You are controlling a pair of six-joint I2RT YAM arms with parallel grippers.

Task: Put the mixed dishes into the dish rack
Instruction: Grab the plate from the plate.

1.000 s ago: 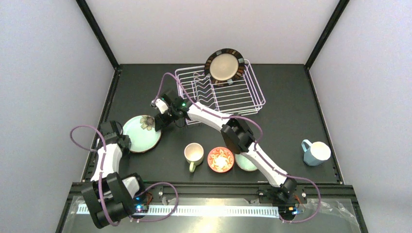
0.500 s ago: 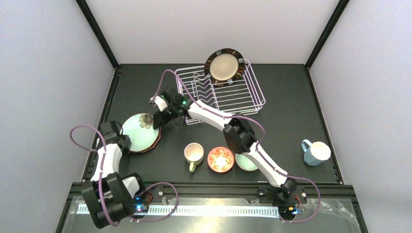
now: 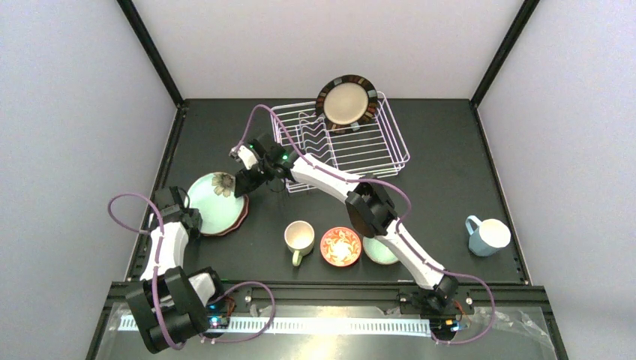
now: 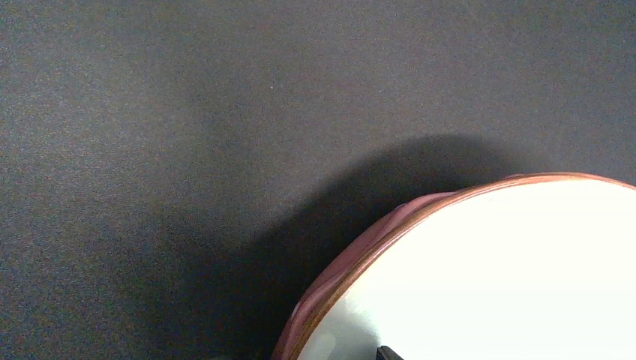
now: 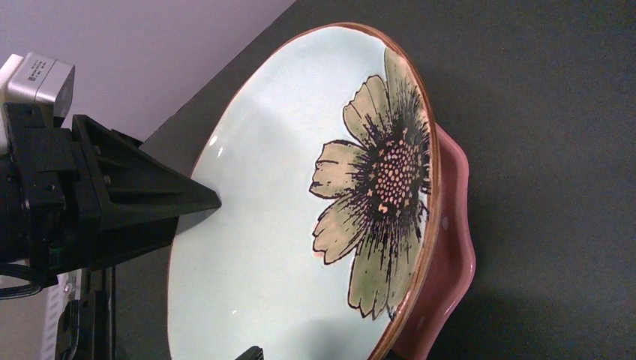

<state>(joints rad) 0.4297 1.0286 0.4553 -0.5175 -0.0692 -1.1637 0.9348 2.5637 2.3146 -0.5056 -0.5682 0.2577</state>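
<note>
Teal flower plate (image 3: 214,201) sits left of centre in the overhead view, stacked on the pink dotted scalloped plate (image 3: 241,218), so I'd guess it goes first. My right gripper (image 3: 244,184) is at its upper-right rim, left gripper (image 3: 185,208) at its left edge, both closed, gripping it. Dish rack (image 3: 397,154) upper centre. No readable writing.

I see a robot lab test cell: a matte black counter (image 3: 450,195) boxed in by plain white walls (image 3: 67,150) and black frame posts (image 3: 149,51), my left arm (image 3: 166,251) and right arm (image 3: 322,176) bolted to its near-edge rail (image 3: 330,294).
</note>
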